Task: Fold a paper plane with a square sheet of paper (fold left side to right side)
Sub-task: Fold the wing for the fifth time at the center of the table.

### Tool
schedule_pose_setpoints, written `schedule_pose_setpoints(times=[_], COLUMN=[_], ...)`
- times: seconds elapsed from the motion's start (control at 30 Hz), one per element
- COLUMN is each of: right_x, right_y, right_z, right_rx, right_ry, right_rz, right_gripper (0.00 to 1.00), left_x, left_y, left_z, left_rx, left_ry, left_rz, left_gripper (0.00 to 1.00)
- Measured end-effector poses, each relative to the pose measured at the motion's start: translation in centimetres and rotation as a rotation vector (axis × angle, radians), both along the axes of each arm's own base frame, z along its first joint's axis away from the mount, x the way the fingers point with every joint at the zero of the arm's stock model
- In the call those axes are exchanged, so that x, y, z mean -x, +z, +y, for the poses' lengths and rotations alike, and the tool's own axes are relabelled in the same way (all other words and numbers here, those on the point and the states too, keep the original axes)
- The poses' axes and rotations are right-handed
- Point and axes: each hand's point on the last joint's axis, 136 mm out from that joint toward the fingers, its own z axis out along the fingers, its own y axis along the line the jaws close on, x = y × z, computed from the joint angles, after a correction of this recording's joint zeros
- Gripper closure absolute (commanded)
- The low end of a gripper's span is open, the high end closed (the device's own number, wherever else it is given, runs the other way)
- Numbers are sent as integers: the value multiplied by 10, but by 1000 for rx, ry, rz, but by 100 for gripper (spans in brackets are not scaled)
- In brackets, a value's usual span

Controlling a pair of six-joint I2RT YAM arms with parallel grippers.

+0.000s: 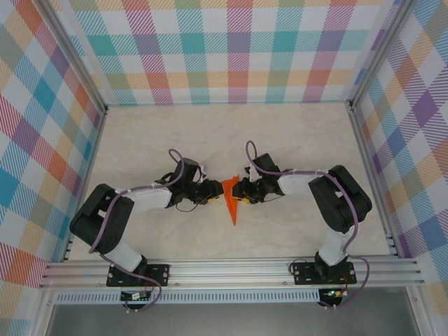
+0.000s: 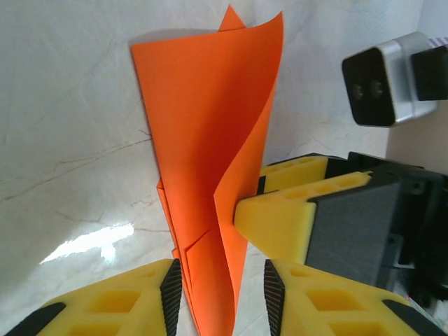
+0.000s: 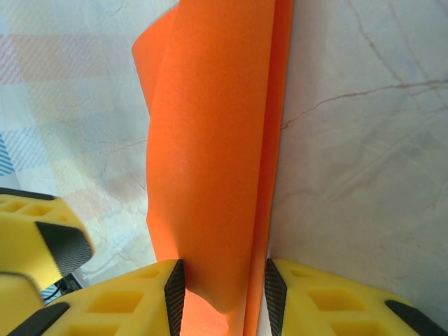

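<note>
From above, the sheet of paper (image 1: 231,201) lies near the middle of the desk (image 1: 294,140). It is already folded into a slim orange wedge, with its tip toward 6 o'clock. The left hand (image 1: 209,192) sits at its 9 o'clock and the right hand (image 1: 242,190) at its 3 o'clock. They crowd the wide end closely, but the upper edge of the sheet shows between them.

The left wrist view shows the paper standing between the left hand's dark pads (image 2: 172,283), its loose flap curling up toward 12 o'clock. The gap is narrow. The paper rests against the 9 o'clock pad, and a sliver of desk shows beside the other pad. I cannot tell whether this hand pinches the sheet. A yellow finger (image 2: 280,220) of the right hand presses against the flap from 3 o'clock, and a silver-and-black camera block (image 2: 381,84) sits at 2 o'clock.

In the right wrist view the paper fills the space between the right hand's pads (image 3: 175,287), so that hand is holding it. The frame cuts off the lower end of the sheet. A blurred yellow finger (image 3: 35,241) enters at 8 o'clock.
</note>
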Motion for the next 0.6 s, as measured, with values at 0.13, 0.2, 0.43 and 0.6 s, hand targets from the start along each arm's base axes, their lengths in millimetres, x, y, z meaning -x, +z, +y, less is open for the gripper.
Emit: schedule_pose_setpoints(times=[0.13,0.2,0.43,0.6], right_x=[0,0,0,0], right_y=[0,0,0,0], right_z=[0,0,0,0], right_rx=[0,1,2,3], right_ry=[2,4,11,12], right_rz=[-1,-3,-8,-8], right_gripper=[62,62,62,62], left_x=[-4,-7,-17,-19], left_y=[-6,-7,-9,-15], left_z=[-6,-9,-19,-19], left_rx=[14,24,49,45], left_ry=[-8,-14,-23,-18], left_rz=[14,13,9,19], left_gripper=[68,68,70,70])
